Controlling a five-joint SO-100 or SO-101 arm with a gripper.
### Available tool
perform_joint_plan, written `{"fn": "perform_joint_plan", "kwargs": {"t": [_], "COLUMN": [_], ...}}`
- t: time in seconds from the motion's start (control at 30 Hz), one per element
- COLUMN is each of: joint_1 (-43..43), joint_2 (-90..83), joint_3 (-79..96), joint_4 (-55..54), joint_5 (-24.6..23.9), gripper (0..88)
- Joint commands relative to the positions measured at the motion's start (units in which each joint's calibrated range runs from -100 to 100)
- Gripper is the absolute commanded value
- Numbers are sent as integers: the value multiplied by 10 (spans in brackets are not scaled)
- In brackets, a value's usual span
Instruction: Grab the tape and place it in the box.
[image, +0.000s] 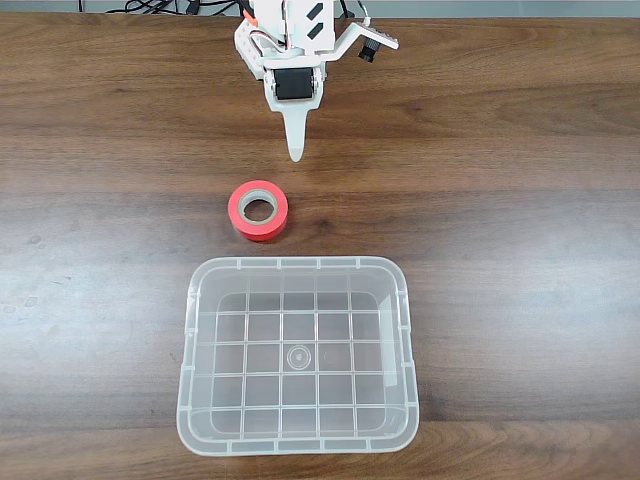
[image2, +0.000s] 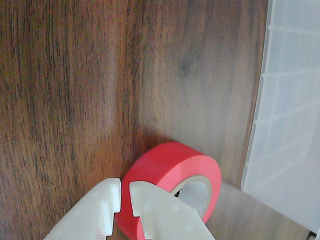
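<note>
Pincer (image: 296, 150): white, two-fingered, at the top centre of the fixed view, tips pointing down toward the desk (image: 520, 200); in the wrist view (image2: 125, 187) fingers pressed nearly together with a thin slit between them, pinching nothing.

Tape (image: 259, 210): red-orange roll with grey-beige core, lying flat on the desk, hole up. In the fixed view just below the pincer tip and slightly to its left, apart from it. In the wrist view (image2: 170, 167) directly behind and to the right of the fingertips, partly covered by them; contact cannot be told.

Box (image: 196, 330): clear plastic tub, rounded corners, grid-ribbed bottom, nothing inside. In the fixed view beyond the tape from the pincer, near the tape but not touching. In the wrist view (image2: 290, 100) along the right edge, well right of the fingertips.

Desk: dark wood grain, carrying tape and box.
</note>
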Motion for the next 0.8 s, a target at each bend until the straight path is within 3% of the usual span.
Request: {"fn": "perform_joint_plan", "kwargs": {"t": [0.0,0.77], "joint_1": [2,5], "joint_2": [-6,-6], "joint_3": [-5,-9], "joint_4": [-7,-39], "joint_5": [-1,-3], "gripper": [19,13]}}
